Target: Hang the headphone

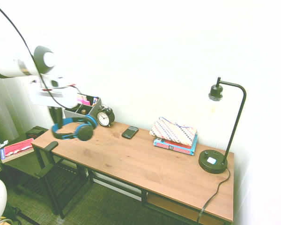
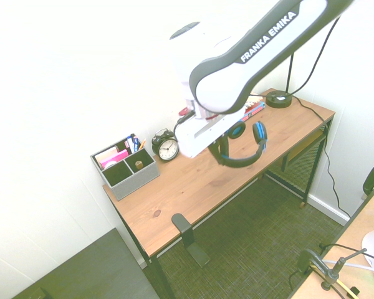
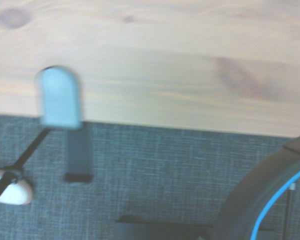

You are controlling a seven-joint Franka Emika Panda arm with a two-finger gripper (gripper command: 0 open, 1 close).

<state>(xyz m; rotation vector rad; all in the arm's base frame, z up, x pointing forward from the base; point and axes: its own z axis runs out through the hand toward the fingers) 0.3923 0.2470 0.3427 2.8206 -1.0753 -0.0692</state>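
The headphone [image 1: 83,131], with a blue headband and black ear cups, hangs in the air above the left end of the wooden desk [image 1: 145,164]. My gripper [image 1: 57,123] is shut on its headband. From the other side the headphone [image 2: 242,161] dangles below the gripper [image 2: 219,144], over the desk's front edge. A black hook [image 1: 50,146] sticks out from the desk's end, just below the headphone. That hook [image 2: 182,225] shows under the front corner. In the wrist view the hook [image 3: 60,97] lies at the desk's edge, and the headphone's curved band [image 3: 260,200] fills one corner.
A grey organizer [image 1: 82,108] and an alarm clock [image 1: 104,117] stand at the back left. A black phone [image 1: 129,132] lies mid-desk, beside a patterned pouch on books [image 1: 174,140]. A black desk lamp [image 1: 214,161] stands at the right end. A low side table [image 1: 18,154] is left of the desk.
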